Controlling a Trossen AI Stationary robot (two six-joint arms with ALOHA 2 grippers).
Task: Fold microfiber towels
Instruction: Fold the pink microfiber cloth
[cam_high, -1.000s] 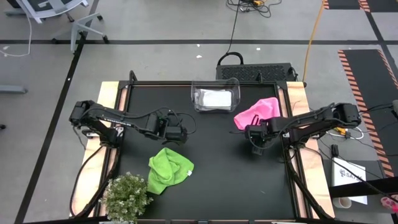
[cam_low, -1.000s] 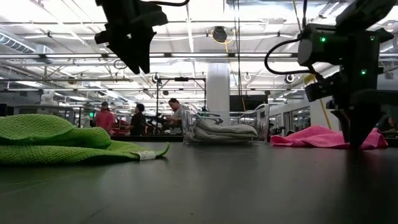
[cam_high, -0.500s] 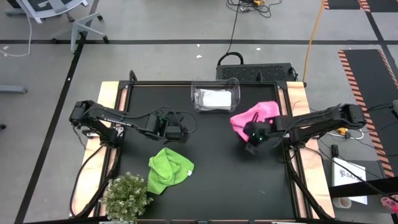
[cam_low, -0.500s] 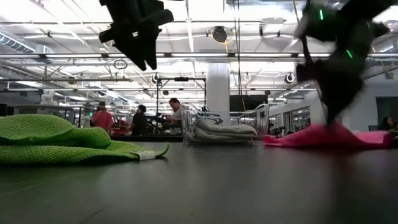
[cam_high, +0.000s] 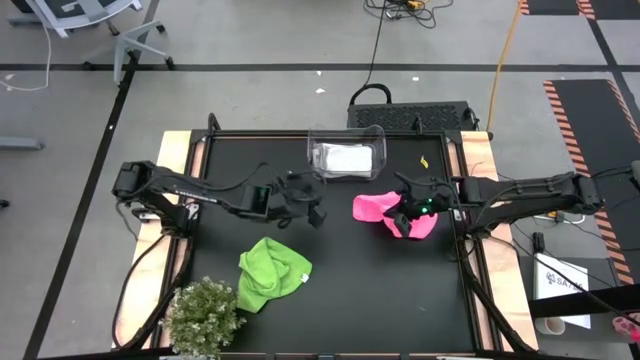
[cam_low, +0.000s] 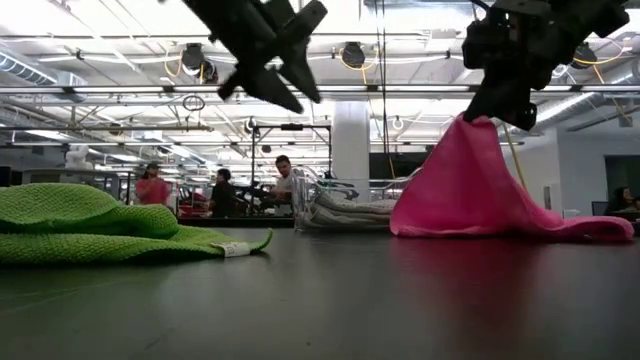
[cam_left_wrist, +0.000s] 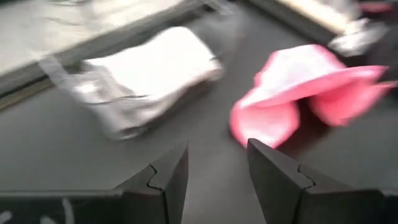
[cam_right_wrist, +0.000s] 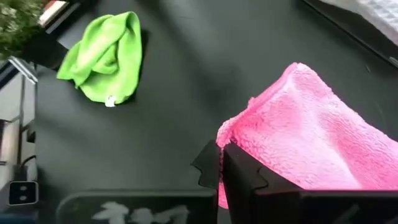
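I'm holding the right end effector (cam_high: 402, 222) pressed together on the pink towel (cam_high: 385, 211), pinching one edge of it and lifting that part clear of the bench (cam_high: 350, 290). In the low view the pink cloth is hanging from the fingers in a tall peak, with its lower edge trailing on the dark surface. From above, it is sitting right of centre, in front of the clear plastic bin (cam_high: 347, 156), which is standing at the far edge with white towels (cam_high: 343, 158) folded inside.

I'm keeping the left end effector (cam_high: 318, 215) in the air near the middle of the bench, its fingers spread with nothing between them. Its wrist camera is looking past the two dark fingertips (cam_left_wrist: 168, 174) toward the bin and the pink cloth.

The lime green towel (cam_high: 270, 272) is lying crumpled on the near left part of the bench, well apart from both arms, with a small white tag showing at its edge. Just beside it, at the near left corner, the small bushy plant (cam_high: 204, 317) is standing. In the room beyond the bench, a few people (cam_low: 222, 192) are showing in the low view.
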